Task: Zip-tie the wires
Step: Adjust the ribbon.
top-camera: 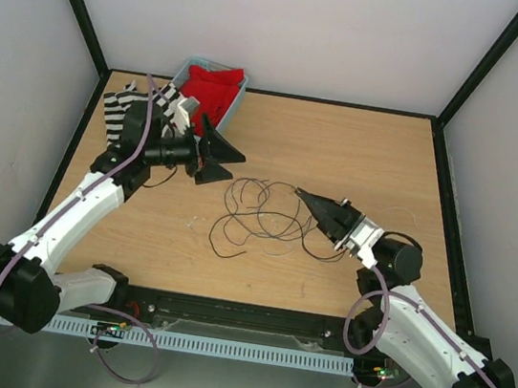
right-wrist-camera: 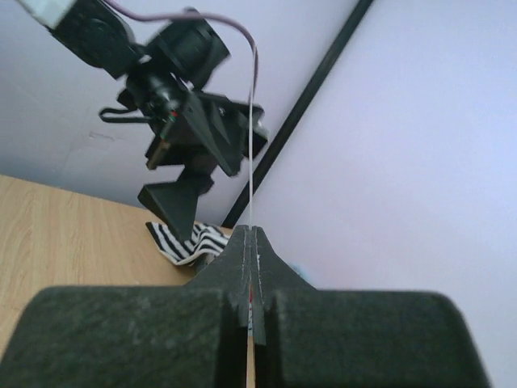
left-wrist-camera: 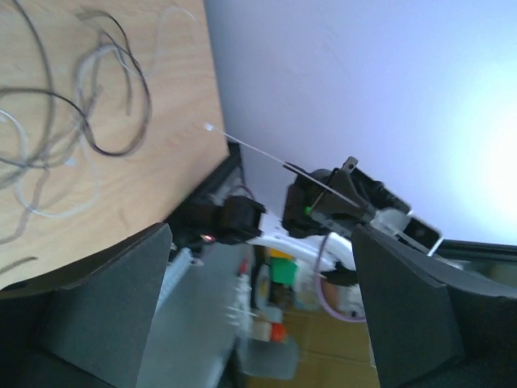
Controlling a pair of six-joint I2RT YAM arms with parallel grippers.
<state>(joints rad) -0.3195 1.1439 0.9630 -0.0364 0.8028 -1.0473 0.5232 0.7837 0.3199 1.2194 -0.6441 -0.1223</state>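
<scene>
Pressed flat together, the two black fingers of the right gripper (right-wrist-camera: pixel 252 236) fill the bottom of the right wrist view, and they pinch the thin white plastic zip tie (right-wrist-camera: pixel 251 166), which runs straight out past their tips into the air. From the left wrist camera the same strip shows as a fine pale line slanting away from the right gripper, its small free end up off the table. In the top view the strip is too thin to make out.

Opposite it, the left gripper (left-wrist-camera: pixel 260 234) has its dark wedge-shaped fingers (left-wrist-camera: pixel 105 311) spread wide apart with nothing between them. It is lifted above the table and faces the right gripper.

Between the two grippers, the thin dark and pale wires (top-camera: pixel 261 216) lie loose in overlapping loops on the light wooden tabletop (top-camera: pixel 362 151), unbundled. The right gripper's tips sit at the right edge of the loops, and the left gripper is apart from them, toward the far left.

At the far left corner stands a pale blue plastic bin (top-camera: pixel 177 74) holding a red cloth (top-camera: pixel 214 86), and a black-and-white striped cloth (top-camera: pixel 121 112) lies just beside it, partly under the left arm.
</scene>
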